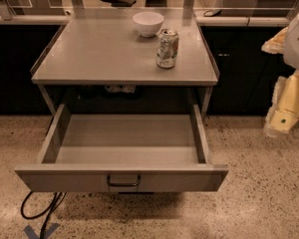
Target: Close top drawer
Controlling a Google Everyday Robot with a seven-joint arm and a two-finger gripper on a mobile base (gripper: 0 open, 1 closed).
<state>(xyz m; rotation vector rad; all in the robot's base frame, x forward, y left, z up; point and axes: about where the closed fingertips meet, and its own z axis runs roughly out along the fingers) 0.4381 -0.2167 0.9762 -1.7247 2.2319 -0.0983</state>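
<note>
The top drawer (79,179) stands pulled far out from under the table (99,54), its dark wire handle (123,181) at the middle of the front panel. On the table sit a white bowl (148,23) at the back and a can (167,48) nearer the front right. The gripper (281,116) hangs right of the table, well apart from the drawer; it is spread wide open

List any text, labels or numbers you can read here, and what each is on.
Nothing here can be read.
On the can: printed design, too blurred to read.
On the top drawer and the bowl: no markings.
On the pincer, at the right edge away from the drawer: no label visible.
</note>
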